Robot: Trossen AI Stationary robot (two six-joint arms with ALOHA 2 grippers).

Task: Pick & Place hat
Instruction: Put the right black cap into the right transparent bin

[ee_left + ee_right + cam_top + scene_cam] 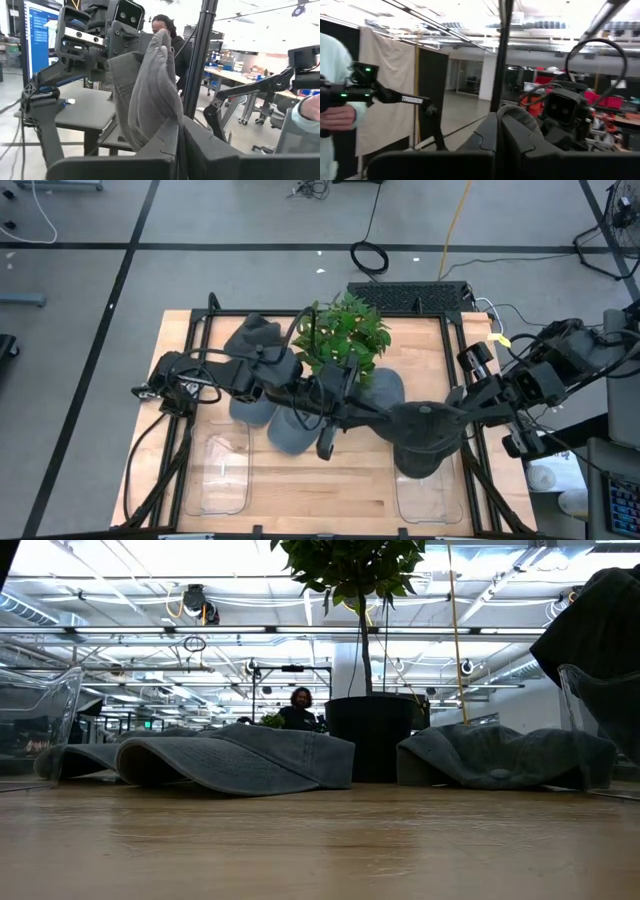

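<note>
A dark grey hat (420, 442) hangs in the air over the table's right half, between my two grippers. The low view does not show it. My left gripper (392, 420) reaches in from the table's left and is shut on the hat's left side. My right gripper (455, 412) comes from the right and is shut on the opposite side. In the left wrist view the hat (150, 85) rises as folded grey cloth past my shut fingers, with the right arm's wrist behind it. My left gripper pinches a fold of the hat's cloth (167, 122) between its two shut fingers, coming about level from the table's left. The hat is lifted clear of the table. My right gripper pinches the hat's other side (517, 116) between shut fingers, slanting slightly upward from the table's right. Only a small hump of cloth shows past the fingers.
A potted plant (345, 330) stands at the middle back. Several grey hats lie flat on the table around it (255, 340), (295, 430), (385, 385). Clear bins sit at the near left (220, 475) and near right (425, 500). A person stands beyond the table (298, 710).
</note>
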